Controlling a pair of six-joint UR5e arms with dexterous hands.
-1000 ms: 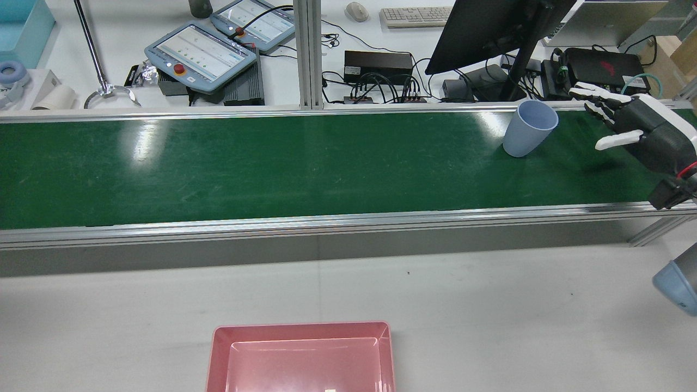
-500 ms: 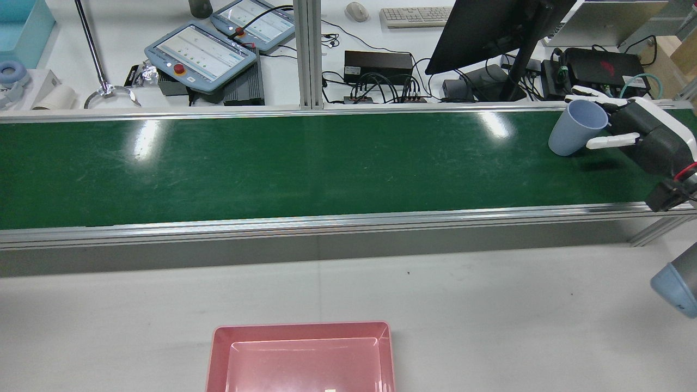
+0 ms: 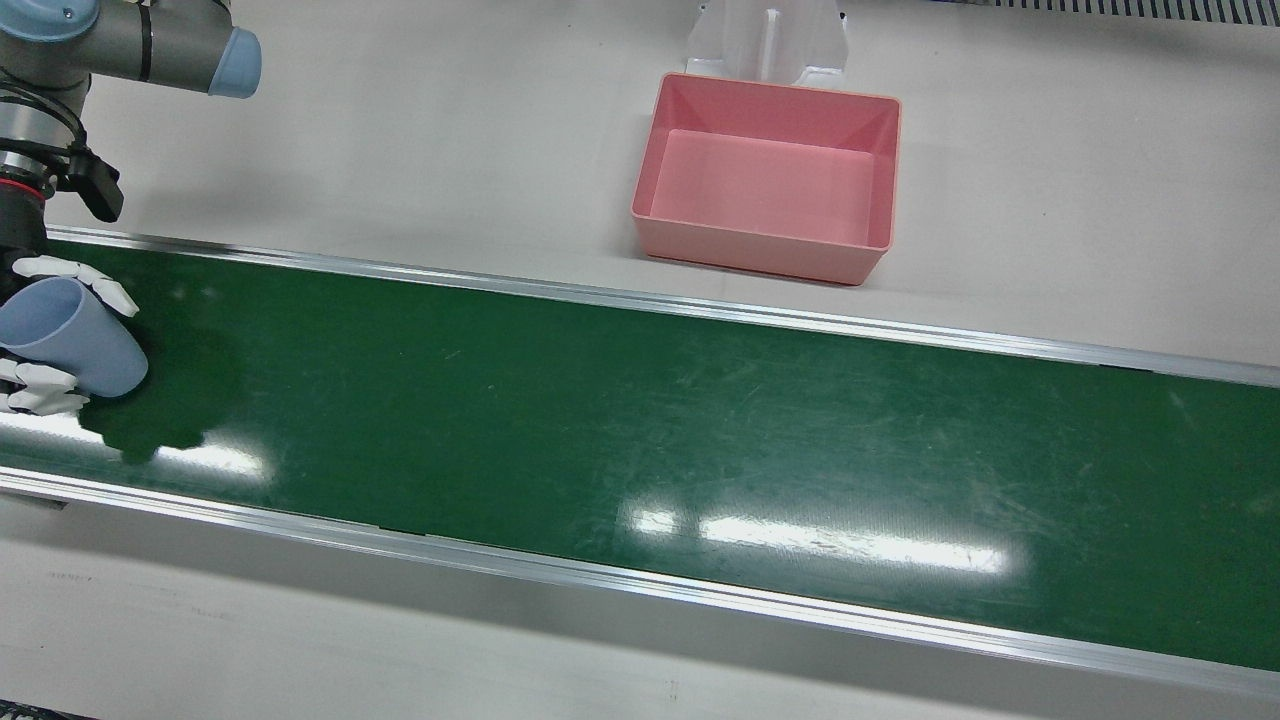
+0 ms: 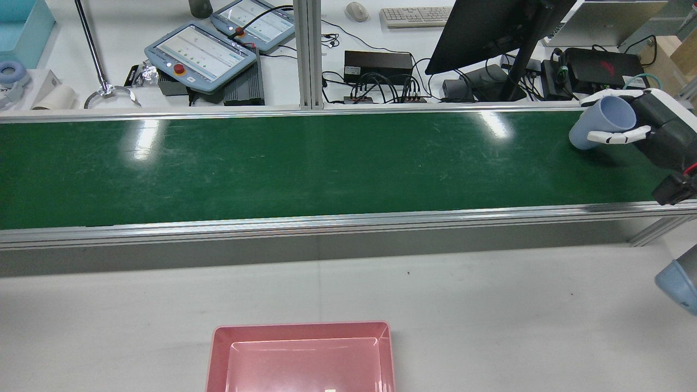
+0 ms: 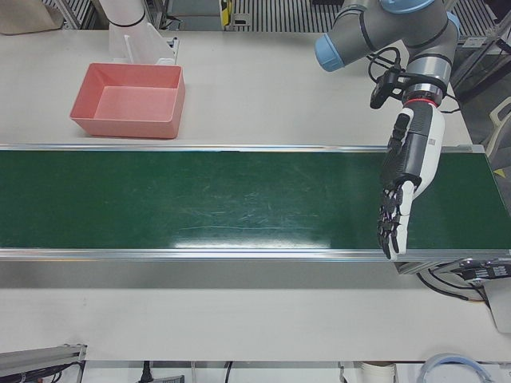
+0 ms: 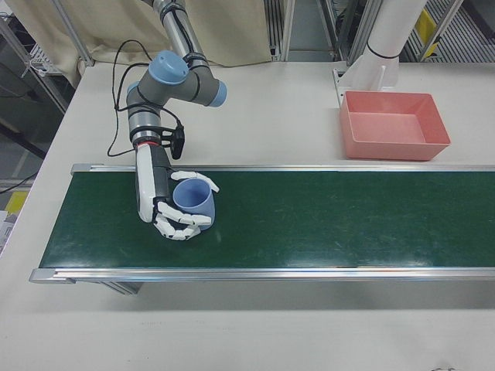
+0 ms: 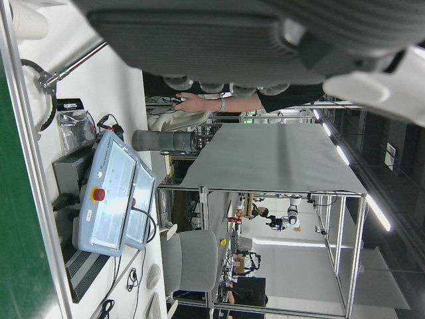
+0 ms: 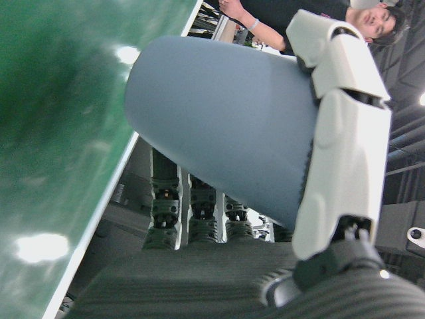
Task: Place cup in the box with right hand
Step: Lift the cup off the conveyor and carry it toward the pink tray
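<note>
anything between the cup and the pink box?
Nothing stands between. In the right-front view only bare green belt, its metal rail and white tabletop separate the cup, held in the right hand, from the pink box.

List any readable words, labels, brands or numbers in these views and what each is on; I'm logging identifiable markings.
None can be read for certain.
Small black package behind the belt: white lettering, too blurred to read.
Pendant screens: rows of fields, too small to read.
Black box by the monitor: a red logo mark, no legible text.
Cup, pink box, belt and right hand: no markings visible.
</note>
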